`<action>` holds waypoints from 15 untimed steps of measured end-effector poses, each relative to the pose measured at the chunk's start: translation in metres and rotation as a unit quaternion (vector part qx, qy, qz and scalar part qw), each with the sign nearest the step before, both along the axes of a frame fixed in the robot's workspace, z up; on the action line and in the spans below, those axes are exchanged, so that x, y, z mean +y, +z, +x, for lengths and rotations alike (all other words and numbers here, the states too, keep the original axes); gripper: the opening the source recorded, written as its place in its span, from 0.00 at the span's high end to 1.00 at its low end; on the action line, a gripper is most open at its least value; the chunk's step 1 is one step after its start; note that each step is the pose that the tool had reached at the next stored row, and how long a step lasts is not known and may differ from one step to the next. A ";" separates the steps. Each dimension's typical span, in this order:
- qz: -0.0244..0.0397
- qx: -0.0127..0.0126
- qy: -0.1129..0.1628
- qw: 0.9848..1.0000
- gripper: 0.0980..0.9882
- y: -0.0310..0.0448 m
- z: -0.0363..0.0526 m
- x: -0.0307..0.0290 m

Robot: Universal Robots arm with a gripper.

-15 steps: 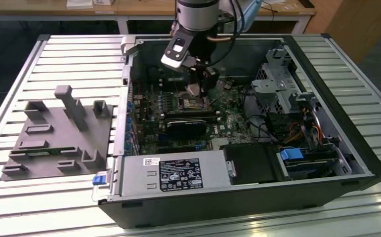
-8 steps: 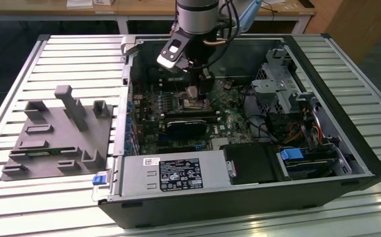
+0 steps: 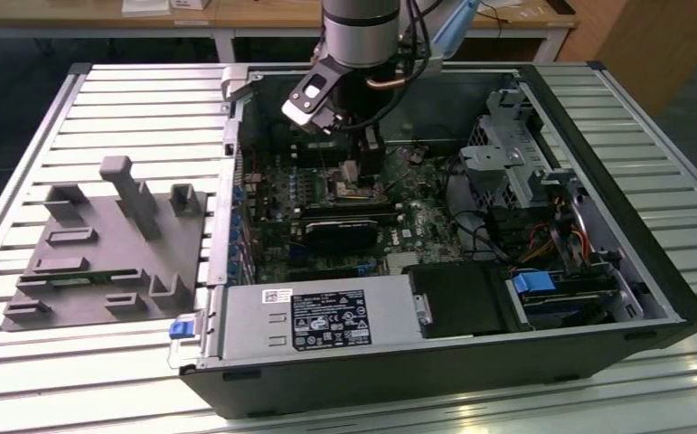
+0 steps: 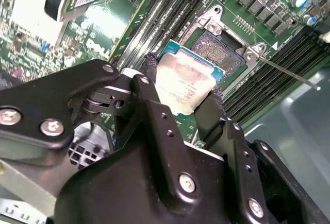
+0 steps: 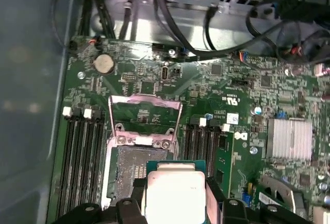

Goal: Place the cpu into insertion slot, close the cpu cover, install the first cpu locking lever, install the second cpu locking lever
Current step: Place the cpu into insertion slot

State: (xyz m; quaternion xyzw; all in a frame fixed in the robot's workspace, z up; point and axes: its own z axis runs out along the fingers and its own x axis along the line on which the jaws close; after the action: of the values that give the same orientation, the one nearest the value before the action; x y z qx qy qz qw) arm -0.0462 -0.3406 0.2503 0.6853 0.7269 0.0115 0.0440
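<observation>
the cpu (image 5: 175, 195) is clamped by its edges between the two black fingers of the tool (image 4: 184, 79), so the tool is closed on it. in both wrist views the chip is held right at the insertion slot (image 4: 223, 49), overlapping one edge of it and not yet seated. most of the socket's contact field is left uncovered, and whether the rim is touched can't be told. the cpu cover (image 5: 145, 99) is flipped up and open at the slot's far side. a locking lever (image 4: 289, 72) is seen sticking out from a socket corner. in the exterior view the arm is seen inside the open computer case (image 3: 637, 298), which is laid on the slatted bench (image 3: 143, 99).
</observation>
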 end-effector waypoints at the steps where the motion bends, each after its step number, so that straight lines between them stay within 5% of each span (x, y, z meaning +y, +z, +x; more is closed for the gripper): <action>1: 0.002 0.000 -0.001 1.000 0.50 -0.0005 0.0000 0.0000; 5: 0.018 0.000 -0.003 1.000 0.50 -0.0026 0.0000 0.0003; 15: 0.022 -0.001 -0.034 0.999 0.50 -0.0111 0.0003 0.0015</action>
State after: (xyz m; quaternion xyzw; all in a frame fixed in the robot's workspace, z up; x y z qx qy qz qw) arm -0.0459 -0.3390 0.2392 0.7106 0.7025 0.0260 0.0300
